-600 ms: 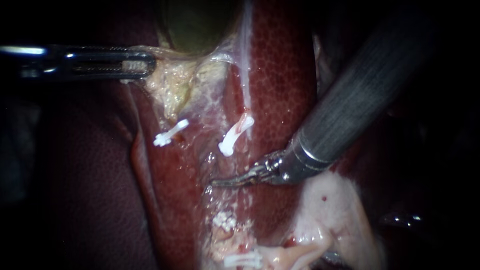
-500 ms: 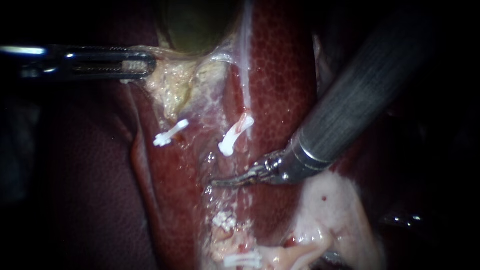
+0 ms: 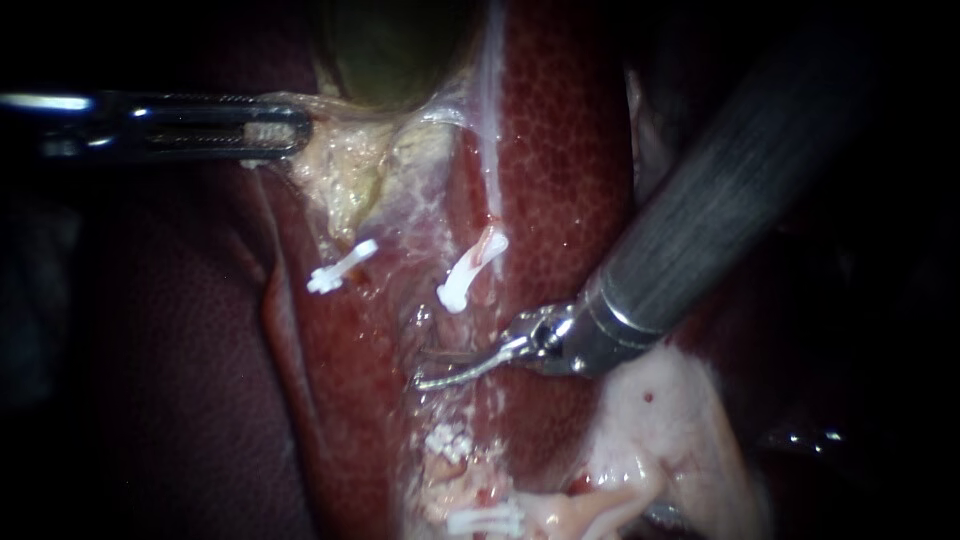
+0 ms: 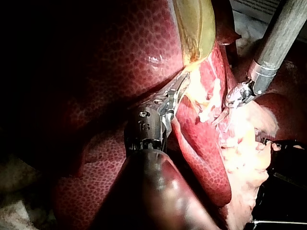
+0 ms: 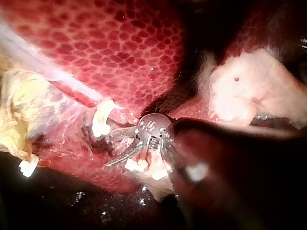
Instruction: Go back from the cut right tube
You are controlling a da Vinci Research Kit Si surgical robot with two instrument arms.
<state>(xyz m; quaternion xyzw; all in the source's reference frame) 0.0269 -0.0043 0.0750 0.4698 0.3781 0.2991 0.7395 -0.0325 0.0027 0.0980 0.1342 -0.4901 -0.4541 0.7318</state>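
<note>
**Left to right:** my left instrument point(image 3: 290, 128), a slim steel shaft ending in slotted jaws, is clamped on the pale yellow fatty tissue point(image 3: 345, 175) just beneath the dark olive gallbladder point(image 3: 390, 50), holding it out to the side. Below that fat lies a small white plastic clip point(image 3: 341, 266).

Further across, on the mottled red liver point(image 3: 570, 150), is the cut right tube point(image 3: 494, 240). Its upper stump is pinched in a second white clip point(image 3: 468, 275). More white clips point(image 3: 448, 440) mark the lower end, well apart from the stump.

My right instrument point(image 3: 422, 367), a thick grey shaft carrying two thin curved blades, lies in the gap between those ends. Its jaws are apart and hold nothing. The right wrist view shows the same spread, with the upper blade near the clipped stump. A pale pink-white lump of tissue point(image 3: 660, 420) sits under the shaft.

The retreat looks barely begun. The risk is in the open blades: pulled back while spread, a tip could catch the stump's clip and drag it loose, or score the liver surface beside it. If the left instrument lost its hold, the fat would probably fall across the blades.
</note>
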